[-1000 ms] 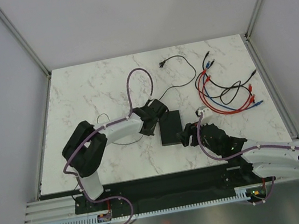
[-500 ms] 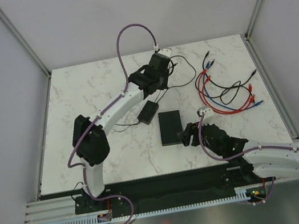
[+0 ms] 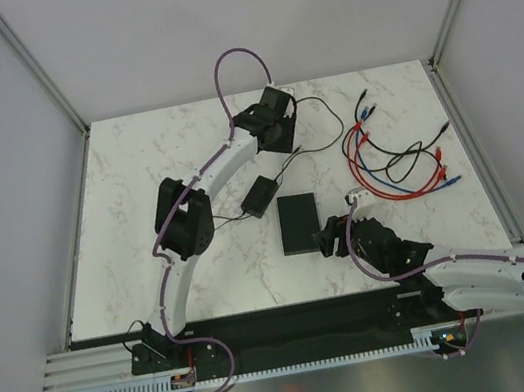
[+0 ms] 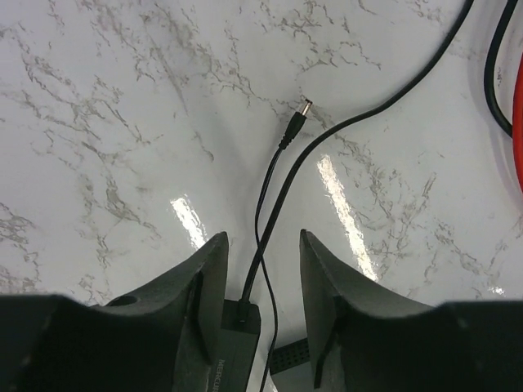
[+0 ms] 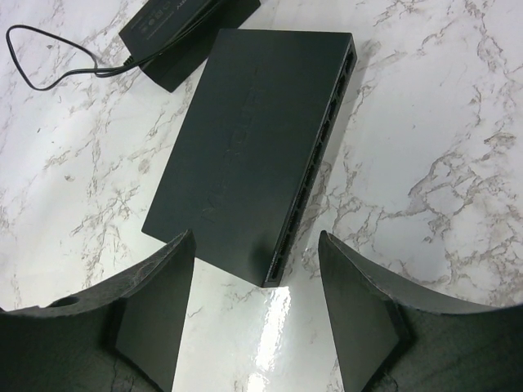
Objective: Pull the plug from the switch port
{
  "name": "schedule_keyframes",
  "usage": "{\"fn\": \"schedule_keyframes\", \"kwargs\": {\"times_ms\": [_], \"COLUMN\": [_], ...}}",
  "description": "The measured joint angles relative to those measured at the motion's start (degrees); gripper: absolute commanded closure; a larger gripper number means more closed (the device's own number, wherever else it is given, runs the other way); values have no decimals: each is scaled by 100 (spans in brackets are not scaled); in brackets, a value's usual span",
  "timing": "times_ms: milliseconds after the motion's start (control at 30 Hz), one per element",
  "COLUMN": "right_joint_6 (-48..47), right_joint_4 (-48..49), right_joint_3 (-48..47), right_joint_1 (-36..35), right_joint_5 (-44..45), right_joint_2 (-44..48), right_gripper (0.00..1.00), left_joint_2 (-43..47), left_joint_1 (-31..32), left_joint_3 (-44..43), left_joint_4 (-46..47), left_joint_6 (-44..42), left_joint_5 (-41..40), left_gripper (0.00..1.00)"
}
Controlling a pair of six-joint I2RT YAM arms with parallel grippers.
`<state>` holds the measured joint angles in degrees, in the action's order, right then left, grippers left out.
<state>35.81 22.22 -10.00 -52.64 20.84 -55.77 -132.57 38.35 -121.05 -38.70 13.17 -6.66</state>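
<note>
The switch (image 3: 298, 222) is a flat matte-black box lying mid-table; its port side faces right in the right wrist view (image 5: 253, 139). No cord is in its ports. The barrel plug (image 4: 301, 110) lies loose on the marble, its thin cord running back to the smaller black box (image 3: 260, 196). My left gripper (image 3: 274, 133) is raised over the far middle of the table, open and empty (image 4: 261, 237), with the cord passing below between its fingers. My right gripper (image 3: 328, 238) is open (image 5: 255, 237), its fingers either side of the switch's near right corner, not touching it.
A tangle of red, blue and black cables (image 3: 392, 158) lies at the far right. The smaller box (image 5: 180, 33) lies just left of the switch's far end. Grey walls enclose the table.
My left arm has swung from the switch's far left corner to the far middle of the table, uncovering the smaller black box. My right arm has barely moved.
</note>
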Motion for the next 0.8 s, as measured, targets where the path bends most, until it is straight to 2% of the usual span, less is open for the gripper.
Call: {"fn": "schedule_keyframes", "kwargs": {"times_ms": [133, 167, 367, 567, 800], "right_joint_6": [0, 0, -2, -4, -2], "right_joint_4": [2, 4, 4, 4, 7], "right_joint_3": [0, 0, 0, 0, 0], "right_joint_1": [2, 2, 2, 2, 2], "right_joint_5": [0, 0, -4, -24, -31], "right_joint_2": [-35, -46, -105, -199, -125], "right_gripper": [30, 30, 30, 30, 30], "left_joint_2": [24, 96, 1130, 2109, 2184], "left_joint_1": [-52, -52, -13, 282, 575], "left_joint_3": [20, 116, 1344, 2496, 3130], "left_joint_4": [-46, -39, -116, -140, -164], "left_joint_6": [0, -2, -42, -275, -393], "left_joint_5": [-20, -26, -11, -153, -321], "left_gripper": [41, 35, 15, 13, 12]}}
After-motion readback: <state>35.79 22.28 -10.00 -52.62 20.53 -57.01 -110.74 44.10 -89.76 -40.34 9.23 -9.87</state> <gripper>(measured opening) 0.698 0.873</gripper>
